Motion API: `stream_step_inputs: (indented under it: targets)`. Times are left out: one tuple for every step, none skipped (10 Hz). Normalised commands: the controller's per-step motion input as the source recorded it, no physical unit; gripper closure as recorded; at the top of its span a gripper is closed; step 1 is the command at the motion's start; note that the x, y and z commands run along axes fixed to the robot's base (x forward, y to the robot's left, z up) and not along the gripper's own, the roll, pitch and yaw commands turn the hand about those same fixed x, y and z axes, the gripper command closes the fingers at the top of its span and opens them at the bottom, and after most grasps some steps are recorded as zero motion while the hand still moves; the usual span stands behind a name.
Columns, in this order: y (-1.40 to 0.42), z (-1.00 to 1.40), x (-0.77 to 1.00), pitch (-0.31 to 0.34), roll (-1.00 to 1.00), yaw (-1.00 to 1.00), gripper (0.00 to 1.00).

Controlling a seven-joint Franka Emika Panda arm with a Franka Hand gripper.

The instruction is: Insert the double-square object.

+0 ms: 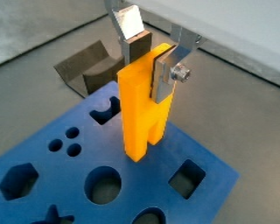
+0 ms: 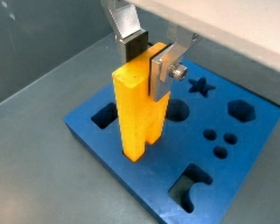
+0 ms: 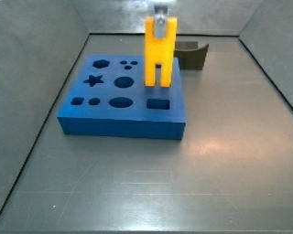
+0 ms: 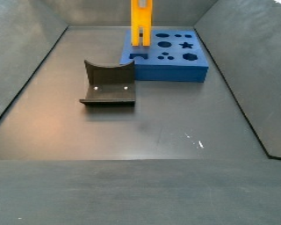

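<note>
The double-square object (image 1: 140, 109) is a tall bright yellow piece with two legs and a slot between them. It also shows in the other wrist view (image 2: 139, 109) and in both side views (image 3: 159, 57) (image 4: 142, 24). My gripper (image 1: 150, 63) (image 2: 149, 59) is shut on its upper end and holds it upright over the blue block (image 1: 38, 153) (image 2: 254, 166). The legs' lower ends reach the block's top face near its edge; I cannot tell whether they touch. The hole under the piece is hidden. In the side views the gripper (image 3: 160, 13) is at the frame's top.
The blue block (image 3: 118, 114) (image 4: 178, 66) has round, star, hexagon and square holes (image 1: 187, 178). A dark grey curved holder (image 4: 108, 83) (image 3: 192, 57) (image 1: 90, 70) stands on the floor beside the block. Grey walls enclose the floor.
</note>
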Motion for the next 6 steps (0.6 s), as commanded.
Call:
stream_step_inputs:
  targets:
    - [0.0,-0.62,0.22,0.123,0.15,-0.04,1.0]
    - [0.0,-0.65,0.15,0.106,0.13,-0.03,1.0]
    - [0.0,-0.63,0.12,0.079,0.13,-0.03,1.0]
    - [0.0,-0.5,0.02,0.016,0.1,-0.04,1.0]
    - [0.0,0.0,0.0,0.016,0.0,0.0,1.0]
    - [0.0,0.0,0.0,0.0,0.0,0.0,1.0]
